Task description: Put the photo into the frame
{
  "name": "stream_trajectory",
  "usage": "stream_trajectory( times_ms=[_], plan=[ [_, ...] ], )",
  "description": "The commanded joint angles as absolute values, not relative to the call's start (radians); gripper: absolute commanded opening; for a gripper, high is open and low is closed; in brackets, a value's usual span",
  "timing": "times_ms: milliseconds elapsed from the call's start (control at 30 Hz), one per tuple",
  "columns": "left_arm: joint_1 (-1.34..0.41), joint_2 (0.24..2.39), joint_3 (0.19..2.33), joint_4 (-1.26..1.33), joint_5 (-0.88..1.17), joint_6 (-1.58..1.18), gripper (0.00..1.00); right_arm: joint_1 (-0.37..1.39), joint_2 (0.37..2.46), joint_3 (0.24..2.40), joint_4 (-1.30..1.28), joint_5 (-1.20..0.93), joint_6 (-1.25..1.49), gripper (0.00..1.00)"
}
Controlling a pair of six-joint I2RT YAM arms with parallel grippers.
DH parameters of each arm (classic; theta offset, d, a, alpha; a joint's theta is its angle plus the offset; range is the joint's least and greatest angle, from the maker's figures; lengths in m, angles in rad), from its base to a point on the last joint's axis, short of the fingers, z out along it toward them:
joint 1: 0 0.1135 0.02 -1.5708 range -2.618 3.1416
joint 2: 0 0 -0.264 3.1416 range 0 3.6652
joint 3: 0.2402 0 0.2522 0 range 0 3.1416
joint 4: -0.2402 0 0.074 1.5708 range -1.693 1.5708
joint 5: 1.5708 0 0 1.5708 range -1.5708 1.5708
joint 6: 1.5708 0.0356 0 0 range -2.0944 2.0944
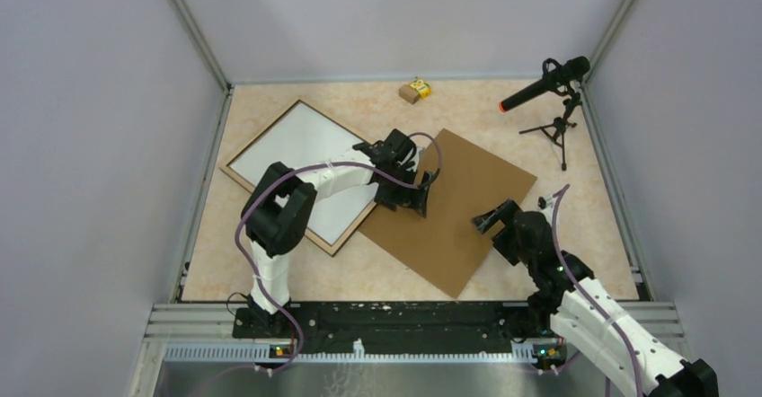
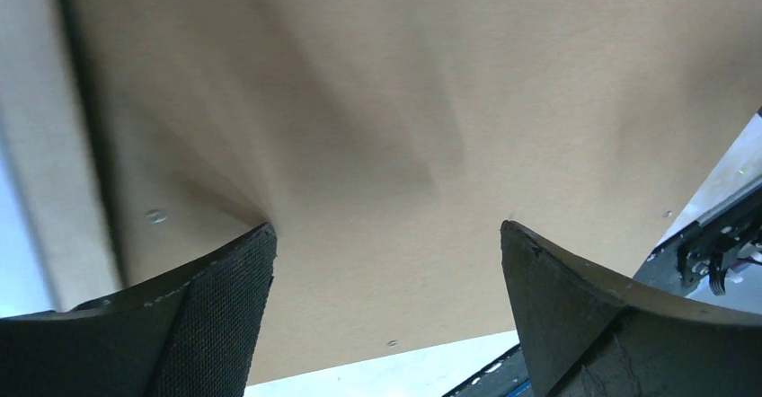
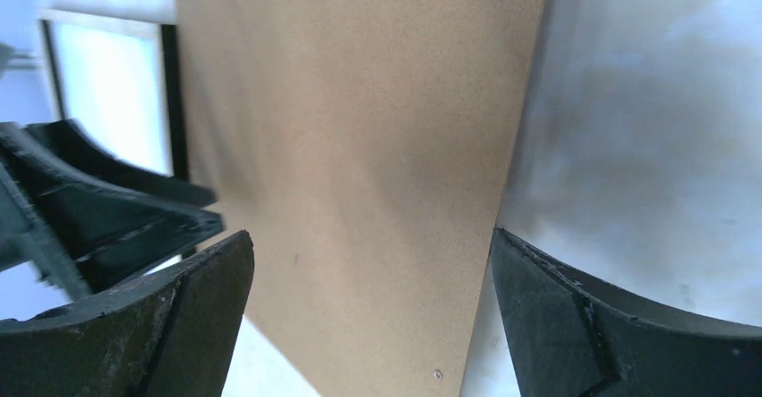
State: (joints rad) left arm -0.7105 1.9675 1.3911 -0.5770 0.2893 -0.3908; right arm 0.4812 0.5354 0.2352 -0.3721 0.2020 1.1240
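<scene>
The left pincer (image 1: 412,199) is held low over the brown backing board (image 1: 458,208), its fingers spread wide with nothing pinched. In its own wrist view the board (image 2: 404,101) fills the field beyond and between the open fingertips. The right pincer (image 1: 492,219) is likewise spread and empty, poised above the opposite long edge of the board. In the right wrist view that edge runs ahead between the fingers, with board (image 3: 359,101) on the inner side and bare table (image 3: 647,101) on the outer side. The frame (image 1: 261,135) lies flat behind and outboard of the left pincer, light-wood rim upward, and the board lies along its side. It is also seen beyond the right pincer's left finger (image 3: 168,101). The frame's opening is filled by a white surface (image 1: 301,159). The printed face of the photo is not shown in any view, so it cannot be told whether that white surface is the photo lying face down or whether the print is hidden under the board. The step in hand is judged to be the handling of the backing board, taken from both sides at once. The next move calls for the fingers to be brought down onto opposite edges of the thin, flat board. One edge would probably need to be tipped up or slid before a pinch is possible, and the frame must be left undisturbed.
</scene>
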Motion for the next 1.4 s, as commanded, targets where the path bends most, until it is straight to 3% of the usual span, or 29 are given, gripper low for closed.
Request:
stream_trajectory(
  times_ms=[0,533,800,1367],
  plan=[
    [-0.742,2.025,1.327,-0.535,0.376,-0.401,0.98,0.5,0.499,0.315,-0.056,-0.025,1.23,0.98],
    [-0.745,1.959,1.299,-0.491,0.425,-0.401,0.98,0.5,0.494,0.396,0.056,-0.058,1.189,0.98],
    [-0.744,1.857,1.256,-0.368,0.571,-0.389,0.98,0.5,0.503,0.458,0.099,-0.061,1.178,0.98],
    [-0.738,1.727,1.179,-0.204,0.707,-0.433,0.98,0.5,0.673,0.493,0.367,-0.082,1.234,0.97]
  ],
)
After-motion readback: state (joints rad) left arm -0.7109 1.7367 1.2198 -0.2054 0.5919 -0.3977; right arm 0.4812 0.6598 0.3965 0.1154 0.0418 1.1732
